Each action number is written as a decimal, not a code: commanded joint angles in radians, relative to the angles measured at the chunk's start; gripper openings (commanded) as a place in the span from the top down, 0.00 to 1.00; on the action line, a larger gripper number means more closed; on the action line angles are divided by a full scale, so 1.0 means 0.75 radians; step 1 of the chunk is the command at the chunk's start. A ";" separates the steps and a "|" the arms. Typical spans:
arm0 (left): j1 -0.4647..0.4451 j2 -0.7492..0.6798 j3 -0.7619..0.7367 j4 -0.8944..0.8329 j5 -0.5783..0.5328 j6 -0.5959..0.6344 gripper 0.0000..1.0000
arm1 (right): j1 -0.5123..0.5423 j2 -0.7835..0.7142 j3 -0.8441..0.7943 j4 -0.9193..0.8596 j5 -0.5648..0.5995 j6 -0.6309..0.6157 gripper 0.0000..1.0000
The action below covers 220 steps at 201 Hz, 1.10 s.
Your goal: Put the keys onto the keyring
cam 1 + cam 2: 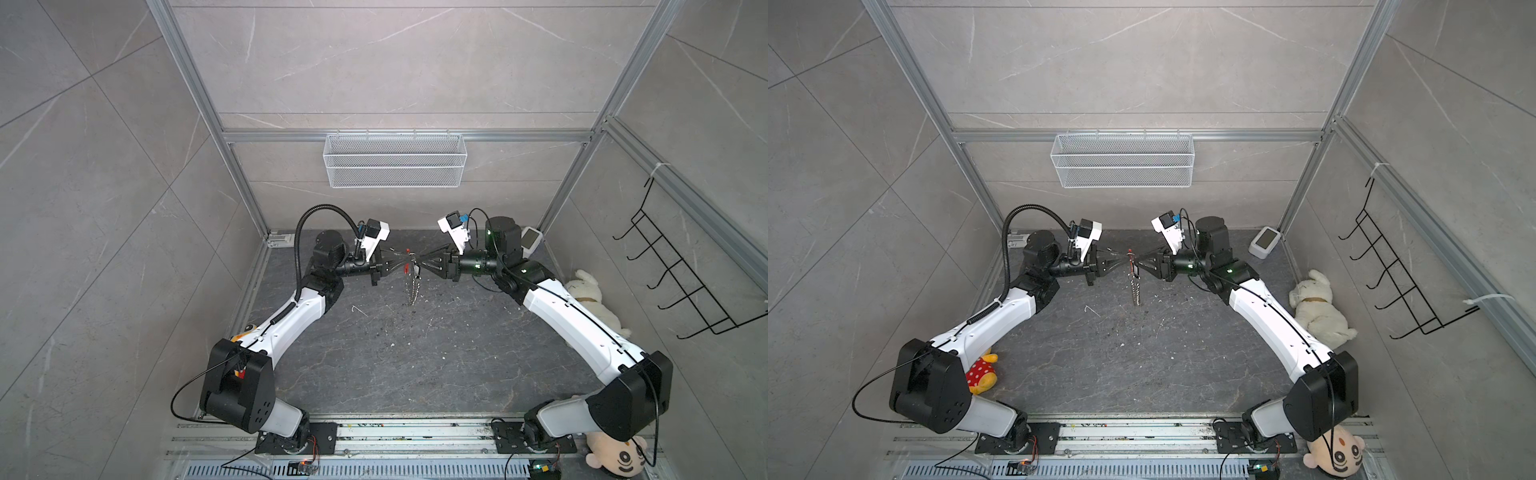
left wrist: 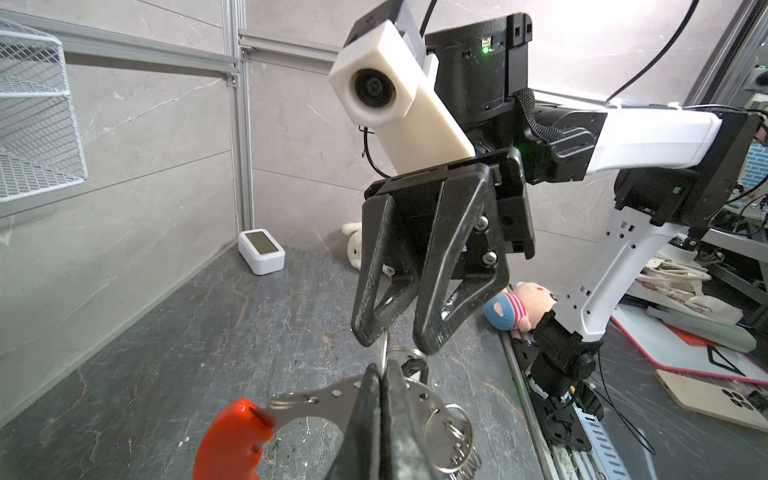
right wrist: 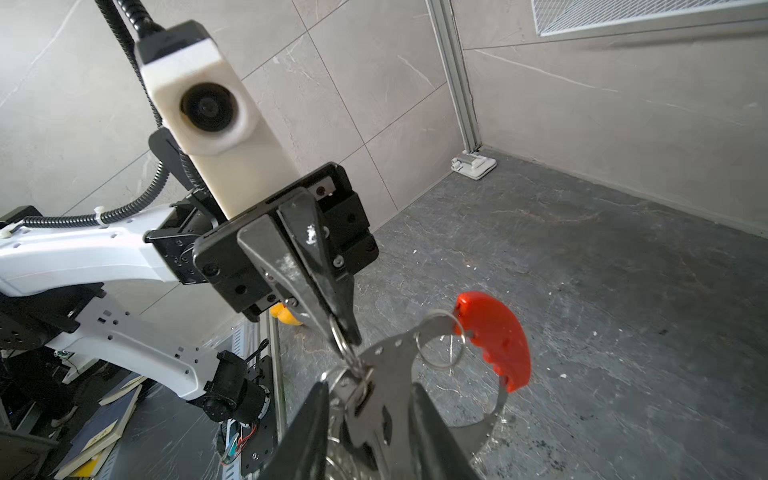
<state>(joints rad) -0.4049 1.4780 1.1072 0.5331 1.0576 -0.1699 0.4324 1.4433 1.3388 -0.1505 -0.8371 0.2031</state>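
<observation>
The keyring (image 1: 411, 291) hangs in the air at mid-table in both top views: a red bar on top and silver pieces trailing down (image 1: 1136, 291). My left gripper (image 2: 382, 374) is shut on a small ring threaded through its holed metal band (image 2: 332, 392), beside the red bar (image 2: 232, 436). My right gripper (image 3: 368, 388) faces it, open, with the band (image 3: 395, 361) loose in front of its fingers. A small black-and-white piece, the key (image 1: 417, 272), hangs at the grippers' meeting point (image 1: 1136, 273). How it is attached is hidden.
A white mesh basket (image 1: 395, 162) hangs on the back wall and a black wire hook rack (image 1: 685, 270) on the right wall. A white device (image 1: 1264, 241) and plush toys (image 1: 1316, 307) (image 1: 982, 370) lie at the table's sides. A small white bent wire (image 1: 357, 309) lies left of centre.
</observation>
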 commanded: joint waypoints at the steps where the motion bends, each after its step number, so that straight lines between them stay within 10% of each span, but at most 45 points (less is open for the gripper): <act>1: 0.006 -0.050 0.011 0.205 0.003 -0.082 1.00 | 0.004 0.008 -0.003 0.055 -0.040 0.029 0.70; 102: -0.004 -0.016 -0.014 0.408 0.005 -0.221 1.00 | 0.004 0.018 -0.015 0.139 -0.089 0.084 0.93; 220: -0.014 0.055 -0.014 0.566 0.048 -0.325 1.00 | 0.022 0.099 0.091 0.193 -0.168 0.142 0.97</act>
<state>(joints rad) -0.4061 1.5127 1.0855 0.8471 1.0607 -0.3824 0.4343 1.5051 1.3674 -0.0387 -0.9325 0.2924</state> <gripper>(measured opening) 0.047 0.049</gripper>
